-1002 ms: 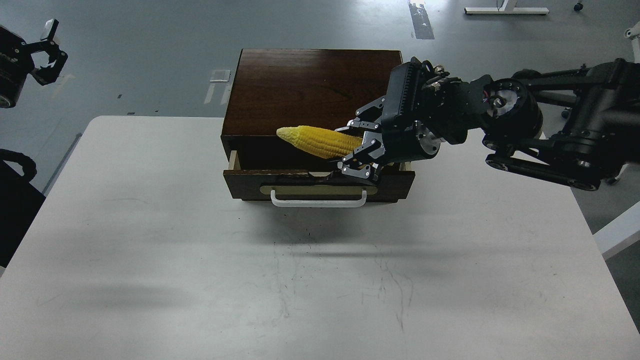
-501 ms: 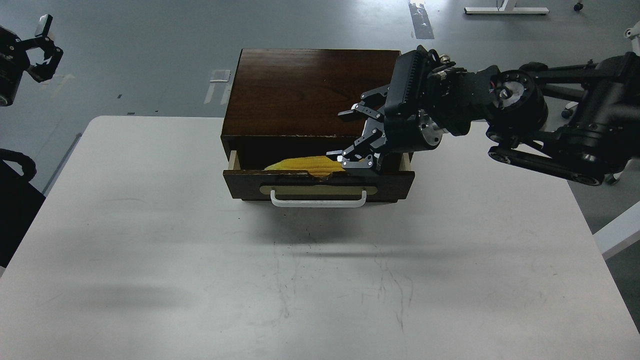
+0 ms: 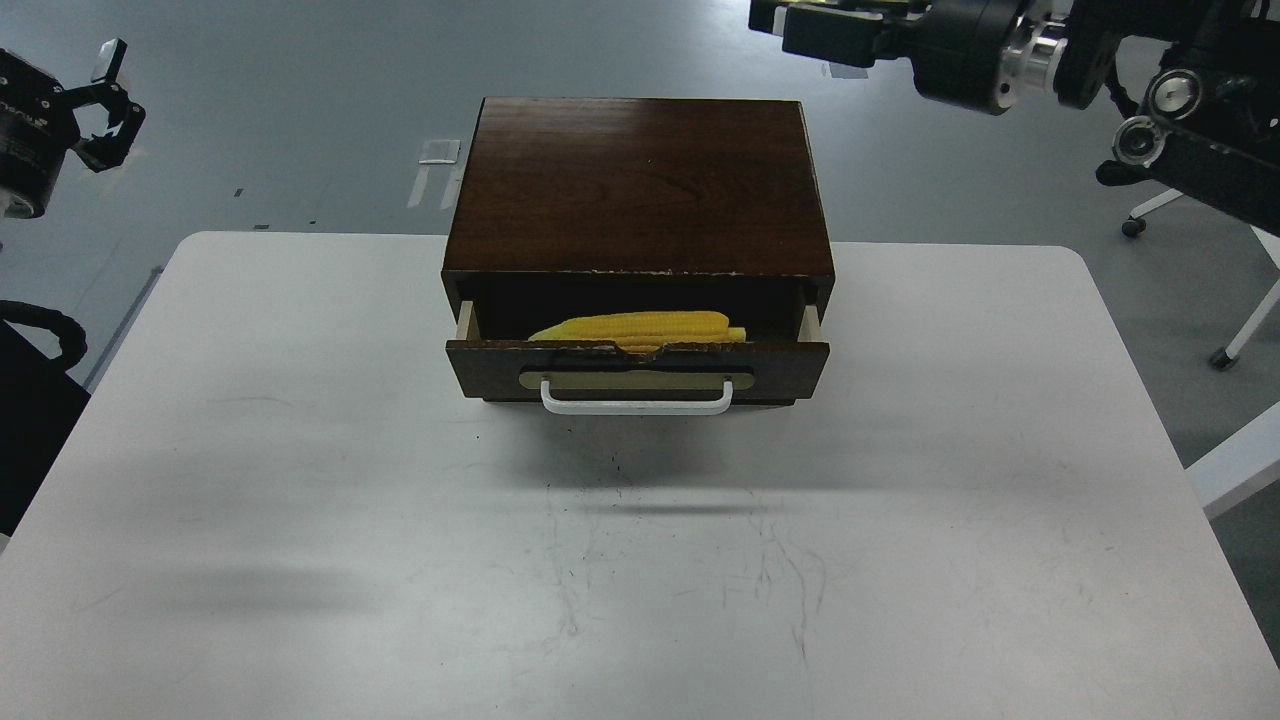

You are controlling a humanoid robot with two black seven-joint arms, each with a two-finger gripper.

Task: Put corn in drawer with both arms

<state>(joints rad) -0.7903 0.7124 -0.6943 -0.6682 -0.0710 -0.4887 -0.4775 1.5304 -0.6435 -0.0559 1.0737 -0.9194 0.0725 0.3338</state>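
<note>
The yellow corn (image 3: 640,325) lies lengthwise inside the drawer (image 3: 637,368), which is pulled partly out of the dark brown cabinet (image 3: 640,185). The drawer's front hides the cob's lower part. The white bar handle (image 3: 636,405) faces me. My right arm is raised at the top right. Its gripper (image 3: 775,15) is cut off by the top edge, well above and behind the cabinet, so its fingers show only in part. My left gripper (image 3: 110,95) hangs at the far left over the floor, open and empty, far from the drawer.
The cabinet stands at the far middle of a white table (image 3: 300,480). Grey floor lies beyond, with a chair base (image 3: 1220,355) at the right and dark gear (image 3: 30,400) at the left edge.
My right gripper let go of the corn, which dropped into the drawer, and then rose up and back to the top edge. My left gripper shifted only slightly.
</note>
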